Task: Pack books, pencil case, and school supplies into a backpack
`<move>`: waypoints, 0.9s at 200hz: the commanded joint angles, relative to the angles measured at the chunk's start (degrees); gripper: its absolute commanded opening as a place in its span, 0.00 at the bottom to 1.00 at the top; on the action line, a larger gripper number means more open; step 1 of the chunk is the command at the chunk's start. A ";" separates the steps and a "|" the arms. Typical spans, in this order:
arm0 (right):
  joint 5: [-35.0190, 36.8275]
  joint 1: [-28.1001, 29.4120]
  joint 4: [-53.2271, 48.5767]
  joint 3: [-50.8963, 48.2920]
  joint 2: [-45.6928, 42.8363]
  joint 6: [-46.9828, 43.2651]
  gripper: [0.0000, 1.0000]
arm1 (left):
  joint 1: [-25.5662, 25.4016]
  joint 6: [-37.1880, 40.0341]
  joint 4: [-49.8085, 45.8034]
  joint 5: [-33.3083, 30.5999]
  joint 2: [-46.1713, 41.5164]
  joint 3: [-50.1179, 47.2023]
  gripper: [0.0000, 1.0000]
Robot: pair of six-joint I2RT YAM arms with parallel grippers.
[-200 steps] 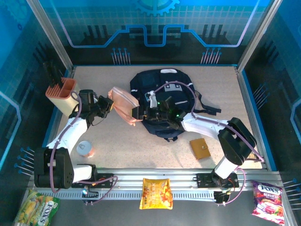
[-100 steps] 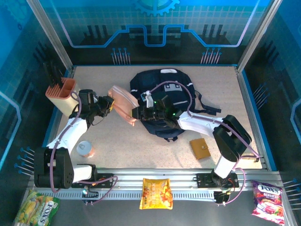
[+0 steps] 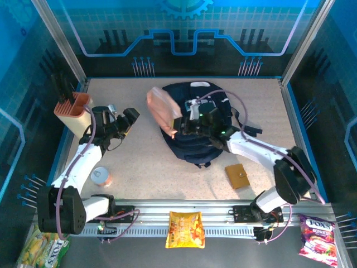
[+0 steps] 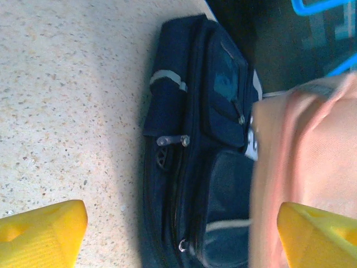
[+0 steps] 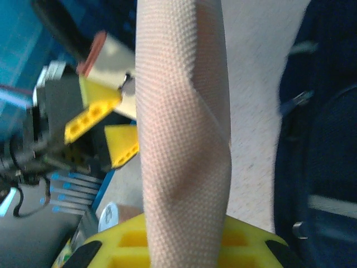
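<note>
Pencil case (image 3: 163, 109) just swung away from my left pincer (image 3: 131, 117), now gaping and empty.
My right pincer (image 3: 184, 124) clamps it above the left edge of the backpack (image 3: 192, 146), long axis running near-to-far.

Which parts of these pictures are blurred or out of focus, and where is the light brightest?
Right wrist view: the pencil case shows its weave sharply, while the left tool behind it is smeared and soft. Left wrist view: the pencil case's edge is blurred, the backpack fairly sharp, the table brightly lit. Top view: even light, blue-tinted walls, only faint shadows.
</note>
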 commanded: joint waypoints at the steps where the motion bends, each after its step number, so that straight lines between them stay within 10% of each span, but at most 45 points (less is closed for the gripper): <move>1: 3.09 -4.08 -3.28 -2.96 -5.85 -1.69 0.08 | -3.40 10.15 -2.30 -0.70 -0.49 3.23 0.93; 118: 7.33 -28.80 -22.41 -13.33 -28.46 0.48 0.09 | -34.17 47.31 -16.87 -14.52 24.43 27.00 0.96; 180: 5.63 -33.18 -25.35 -14.34 -31.45 0.16 0.09 | -41.73 61.86 -26.84 -22.47 37.76 39.85 0.83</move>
